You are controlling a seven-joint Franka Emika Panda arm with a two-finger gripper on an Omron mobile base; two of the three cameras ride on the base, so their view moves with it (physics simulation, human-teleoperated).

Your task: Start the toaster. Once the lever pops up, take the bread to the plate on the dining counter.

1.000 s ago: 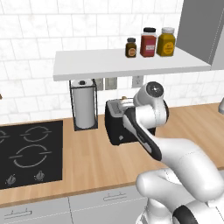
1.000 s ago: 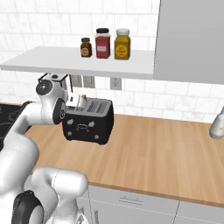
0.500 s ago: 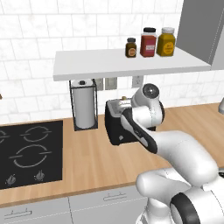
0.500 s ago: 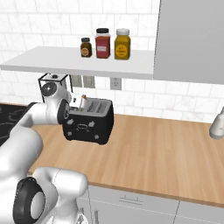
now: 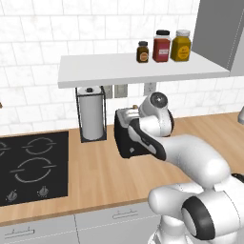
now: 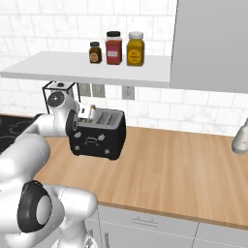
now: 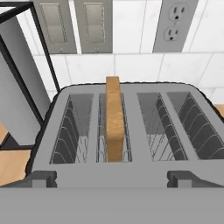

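Wood worktop carries the toaster, paper-towel holder and black hob

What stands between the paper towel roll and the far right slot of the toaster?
In the hand view, three slots of the toaster lie between; the second from the paper towel roll holds the bread, upright.

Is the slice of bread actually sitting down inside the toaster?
Touching. The hand view shows the bread standing upright in one slot of the toaster, its lower part sunk between the wire guides.

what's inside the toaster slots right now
One slice of bread stands in the second slot from the left of the toaster; the other three look empty. Its lower part is hidden.
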